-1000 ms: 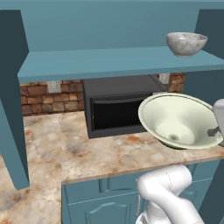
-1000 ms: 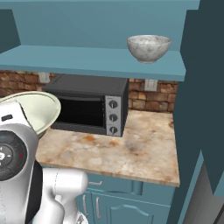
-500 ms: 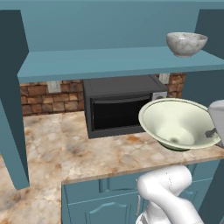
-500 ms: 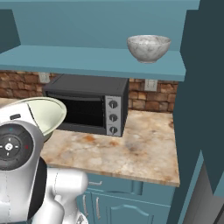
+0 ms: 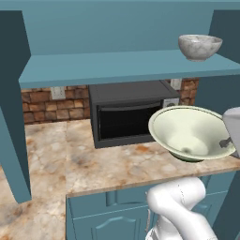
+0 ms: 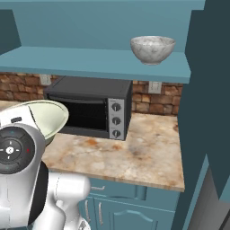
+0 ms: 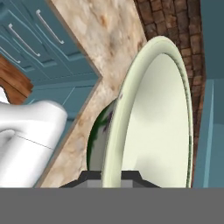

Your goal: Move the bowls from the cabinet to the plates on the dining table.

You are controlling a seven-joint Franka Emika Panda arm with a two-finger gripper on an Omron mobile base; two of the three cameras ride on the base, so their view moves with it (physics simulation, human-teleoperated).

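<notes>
Two bowls are here. The pale yellow-green bowl is up off the counter, tipped on a slant in front of the toaster oven, its rim pinched by the gripper whose jaws are closed narrow on its edge. From the hand's own camera the rim runs straight up between the two dark tips, with the green outside on one side and the creamy inside on the other. The grey-white marbled bowl sits upright on the teal shelf of the cabinet, near its right end, well above the other bowl. One toaster oven stands under the shelf against the brick wall. Low teal units with silver handles run below the stone top.
</notes>
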